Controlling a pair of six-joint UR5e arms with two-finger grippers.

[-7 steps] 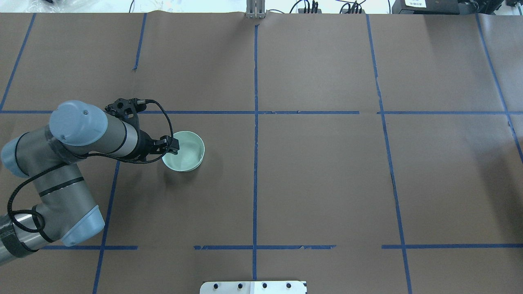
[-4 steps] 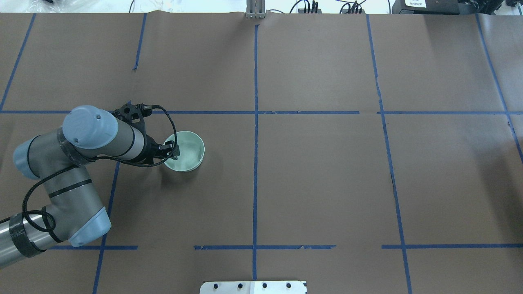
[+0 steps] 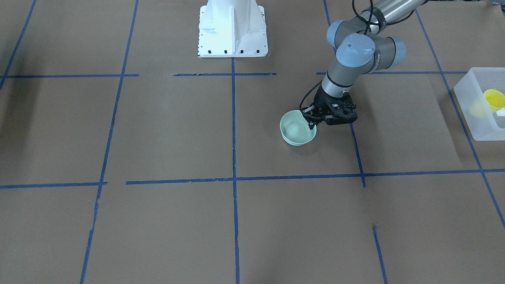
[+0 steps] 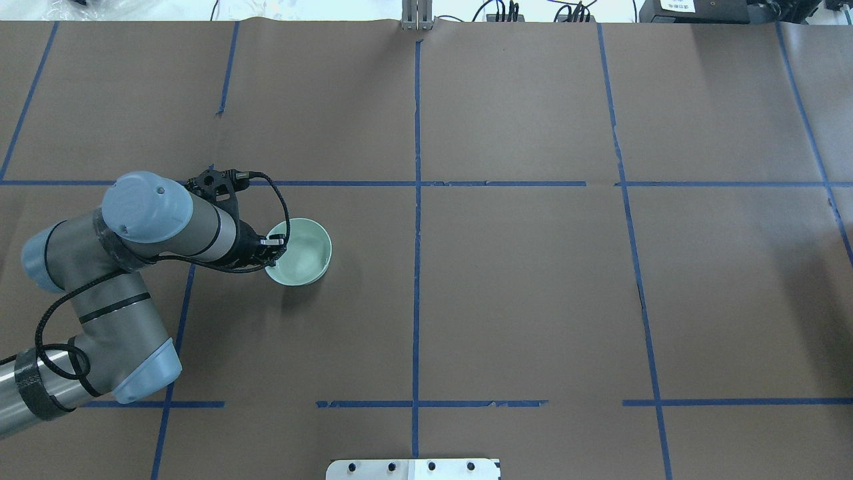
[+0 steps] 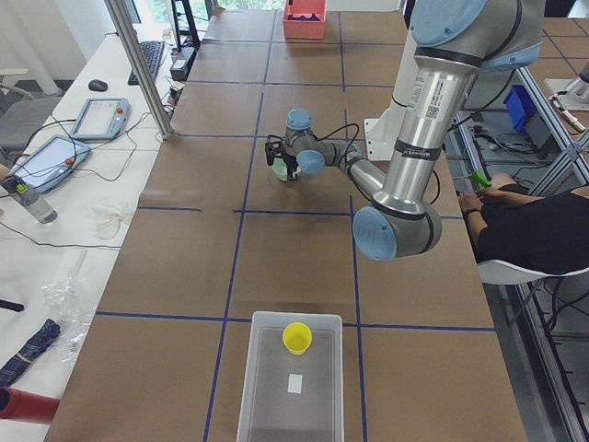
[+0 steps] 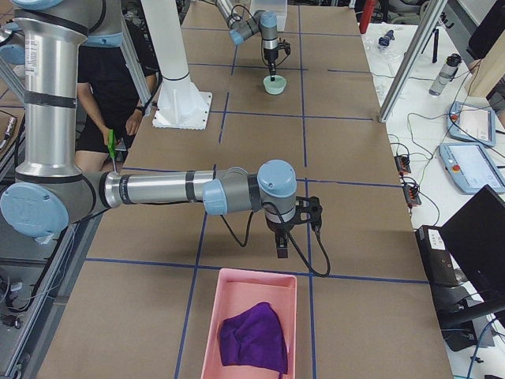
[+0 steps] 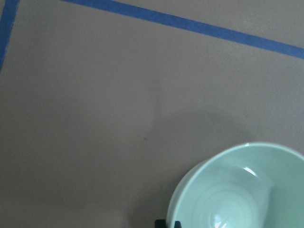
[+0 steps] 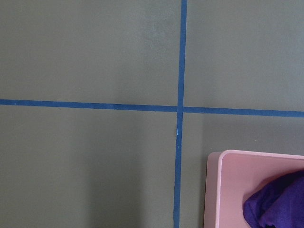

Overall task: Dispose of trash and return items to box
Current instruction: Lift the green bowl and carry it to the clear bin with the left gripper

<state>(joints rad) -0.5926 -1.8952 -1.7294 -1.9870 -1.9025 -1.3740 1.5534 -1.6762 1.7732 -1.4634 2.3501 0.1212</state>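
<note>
A pale green bowl (image 4: 303,257) sits on the brown table left of centre, and also shows in the front-facing view (image 3: 296,130). My left gripper (image 4: 274,245) is at the bowl's near-left rim, shut on it, with one finger inside and one outside. The left wrist view shows the bowl (image 7: 247,194) and the fingertips (image 7: 166,223) at its edge. The yellow cup (image 3: 494,98) lies inside the translucent box (image 3: 469,106) at the table's left end. My right gripper (image 6: 282,251) hangs over the table near a pink bin; I cannot tell if it is open or shut.
A pink bin (image 6: 237,300) holding a purple cloth (image 6: 254,338) stands at the table's right end. A small white slip (image 5: 294,383) lies in the box beside the cup. The white robot base (image 3: 232,29) stands at the table's near edge.
My left arm has moved a little toward the bowl and lowered. The fingers now grip the rim, and the bowl has shifted slightly toward the robot.
</note>
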